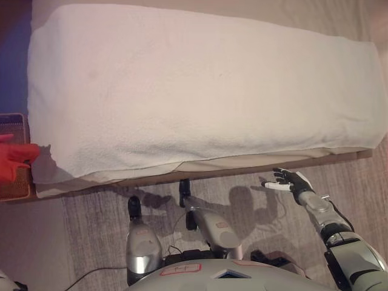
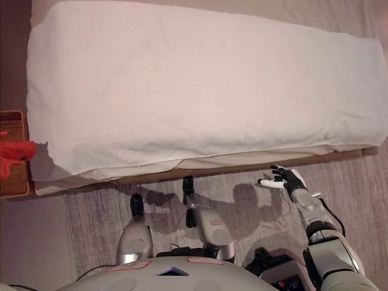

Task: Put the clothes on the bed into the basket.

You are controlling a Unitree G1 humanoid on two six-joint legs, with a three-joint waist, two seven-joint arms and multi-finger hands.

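The bed (image 1: 206, 85) fills most of both views under a white towelling cover, and I see no clothes on top of it. A woven brown basket (image 1: 13, 124) stands on the floor at the bed's left end, cut off by the view's edge. A red garment (image 1: 15, 159) lies in or over it. My right hand (image 1: 290, 180) is open with its fingers spread. It hangs empty over the rug just in front of the bed's right front edge. My left hand shows in no view.
The bed's wooden base (image 1: 242, 168) runs along its front edge just above the floor. A grey rug (image 1: 91, 212) lies in front of the bed, with bare floor (image 1: 24, 242) at lower left.
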